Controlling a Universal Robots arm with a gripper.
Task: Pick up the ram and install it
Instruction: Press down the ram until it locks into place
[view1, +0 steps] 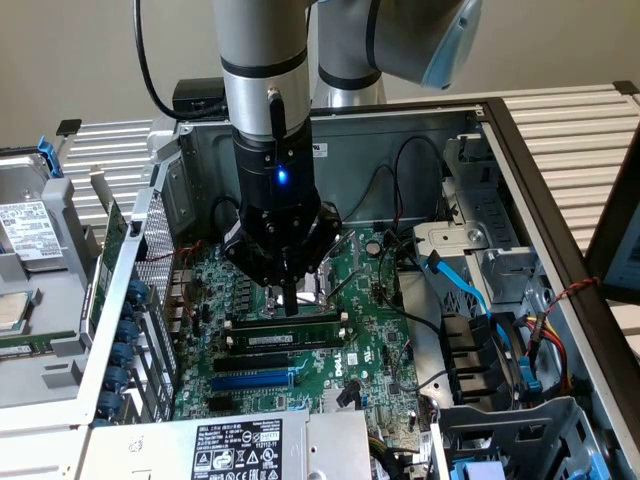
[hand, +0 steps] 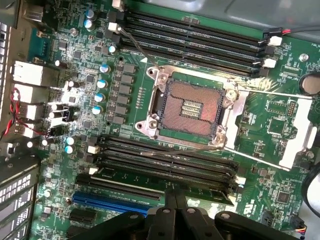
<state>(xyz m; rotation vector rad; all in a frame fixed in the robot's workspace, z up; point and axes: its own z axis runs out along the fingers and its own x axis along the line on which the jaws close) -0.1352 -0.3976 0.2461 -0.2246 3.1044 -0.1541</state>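
Note:
The ram (view1: 300, 340) (hand: 135, 179), a long green stick with a white label strip, lies level along a memory slot on the motherboard (view1: 375, 340) (hand: 280, 125), between black empty slots (view1: 262, 361) (hand: 165, 160) and above the blue expansion slot (view1: 252, 381) (hand: 112, 201). My gripper (view1: 289, 305) (hand: 175, 192) hangs straight down over the middle of the ram, its two fingertips pressed together a little above the stick. They do not touch it. Nothing is held between the fingers.
The open CPU socket (hand: 192, 107) lies just beyond the ram. More empty memory slots (hand: 195, 42) lie past it. Blue cables (view1: 465, 290) and drive bays crowd the exterior view's right. A power supply (view1: 235, 450) sits at the front, and card brackets (view1: 135, 320) line the exterior view's left.

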